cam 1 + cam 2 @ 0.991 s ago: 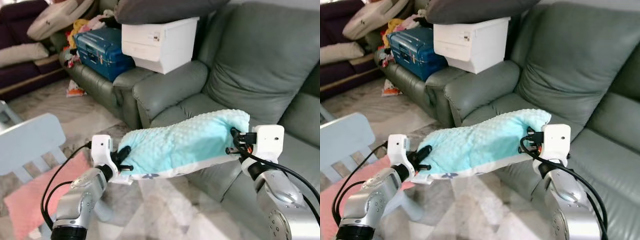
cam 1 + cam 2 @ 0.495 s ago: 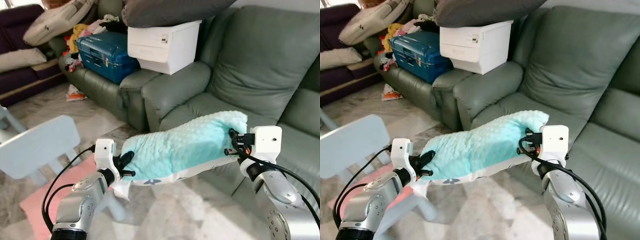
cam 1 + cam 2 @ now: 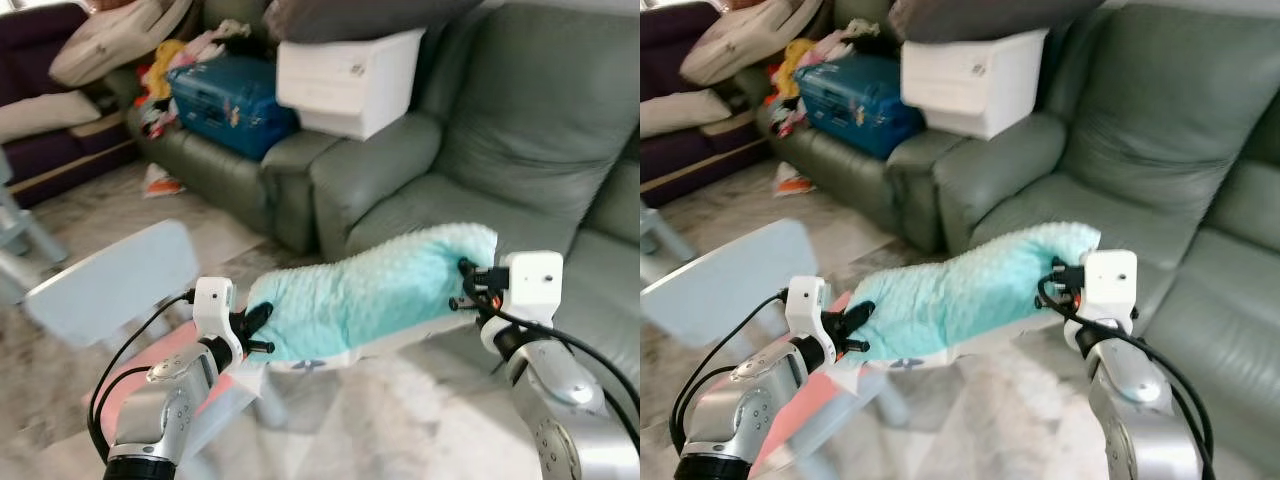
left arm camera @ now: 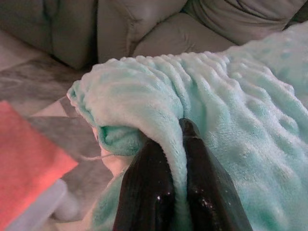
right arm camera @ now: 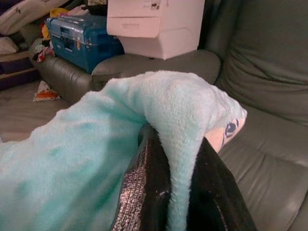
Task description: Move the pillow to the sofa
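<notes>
Eye views: one mint pillow (image 3: 375, 295) hangs between two grippers before one of two green sofas (image 3: 520, 130) (not touching its seat); wrist views: left gripper (image 4: 166, 139) and right gripper (image 5: 171, 159) each pinch one pillow end.

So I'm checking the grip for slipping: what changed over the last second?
Only the camera view shifted as the robot moved; the now pictures are blurred. The left gripper and right gripper stay shut on the same ends of the pillow, held short of the sofa.
</notes>
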Controlling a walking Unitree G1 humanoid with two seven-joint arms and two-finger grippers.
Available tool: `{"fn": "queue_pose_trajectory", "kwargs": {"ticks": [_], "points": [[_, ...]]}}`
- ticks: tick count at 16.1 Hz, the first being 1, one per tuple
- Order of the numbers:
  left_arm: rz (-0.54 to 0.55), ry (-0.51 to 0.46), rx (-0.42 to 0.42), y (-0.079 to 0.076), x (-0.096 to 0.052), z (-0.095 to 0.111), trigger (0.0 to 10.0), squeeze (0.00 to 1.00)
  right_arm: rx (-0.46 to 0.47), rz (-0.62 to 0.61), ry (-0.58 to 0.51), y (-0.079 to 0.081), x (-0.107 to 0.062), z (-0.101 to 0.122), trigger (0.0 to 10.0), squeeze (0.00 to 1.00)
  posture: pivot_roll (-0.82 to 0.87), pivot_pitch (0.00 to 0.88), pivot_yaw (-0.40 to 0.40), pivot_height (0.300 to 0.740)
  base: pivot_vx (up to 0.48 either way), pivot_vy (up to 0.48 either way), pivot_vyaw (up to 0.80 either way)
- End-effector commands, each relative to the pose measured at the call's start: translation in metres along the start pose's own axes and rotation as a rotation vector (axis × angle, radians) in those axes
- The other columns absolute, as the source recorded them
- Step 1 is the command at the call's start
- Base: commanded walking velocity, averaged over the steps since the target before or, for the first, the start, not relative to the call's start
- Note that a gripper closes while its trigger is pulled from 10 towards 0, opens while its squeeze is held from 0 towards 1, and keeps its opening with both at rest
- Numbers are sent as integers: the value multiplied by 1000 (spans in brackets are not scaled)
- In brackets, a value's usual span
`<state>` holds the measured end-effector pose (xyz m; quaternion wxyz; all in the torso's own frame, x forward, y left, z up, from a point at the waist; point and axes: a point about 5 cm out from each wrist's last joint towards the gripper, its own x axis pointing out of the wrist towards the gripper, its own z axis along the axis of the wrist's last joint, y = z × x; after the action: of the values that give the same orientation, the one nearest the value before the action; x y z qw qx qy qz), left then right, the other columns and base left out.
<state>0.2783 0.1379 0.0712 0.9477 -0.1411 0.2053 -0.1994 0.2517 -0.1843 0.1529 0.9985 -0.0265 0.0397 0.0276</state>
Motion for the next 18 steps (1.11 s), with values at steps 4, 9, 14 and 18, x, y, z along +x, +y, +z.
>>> {"fn": "queue_pose_trajectory", "kwargs": {"ticks": [4, 9, 14, 18], "points": [[1, -59, 112, -6, 3, 10, 10000, 0, -11, -10, -8, -2, -1, 3, 10000, 0, -239, 0, 50, 740, 0, 0, 0], [28, -155, 175, 2, 1, 19, 10000, 0, -15, -14, 0, -3, -1, 1, 10000, 0, -234, 0, 46, 740, 0, 0, 0], [-31, -167, 83, -4, 4, 21, 10000, 0, -7, -13, 5, -3, -2, 0, 10000, 0, -242, 0, 50, 740, 0, 0, -378], [-64, -157, 73, -9, 4, 18, 10000, 0, -4, -17, 4, -3, -3, 0, 10000, 0, -246, 0, 50, 740, 0, 0, -222]]}}
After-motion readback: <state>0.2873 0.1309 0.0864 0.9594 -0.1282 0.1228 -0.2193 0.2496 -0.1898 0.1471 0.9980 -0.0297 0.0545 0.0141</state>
